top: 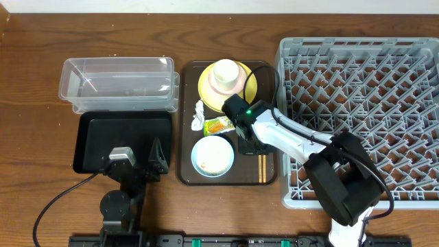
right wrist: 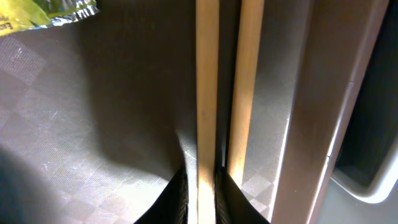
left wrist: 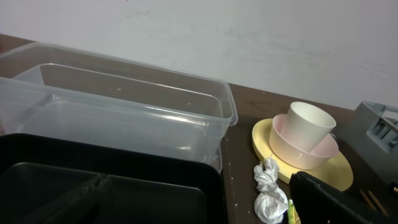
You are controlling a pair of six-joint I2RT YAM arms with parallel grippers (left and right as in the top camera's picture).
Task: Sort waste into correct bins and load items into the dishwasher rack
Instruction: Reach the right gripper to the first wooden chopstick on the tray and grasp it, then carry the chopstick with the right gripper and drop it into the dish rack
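The bench (top: pixel 41 62) is dark brown wood with visible grain, backed by a plain white wall (left wrist: pixel 249 37). The dishwasher rack (top: pixel 363 103) stands at the right of the bench, the clear tub (top: pixel 116 82) at the far left, and the black tray (top: pixel 123 134) just in front of the tub. A brown serving tray (top: pixel 184 103) lies between the bins and the rack. The two chopsticks (top: pixel 262 169) lie on the serving tray's floor beside its right rim, parallel and close together. Their long axis runs front to back, in line with that rim. Their near ends sit close to the tray's front edge; which end is the tip cannot be told. The right tool (right wrist: pixel 203 198) is narrowed around one chopstick, with a finger (right wrist: pixel 179 196) on each side. It appears to pinch that chopstick, though contact is hard to confirm. The left tool (top: pixel 137 154) hangs over the black tray, spread wide and holding nothing.
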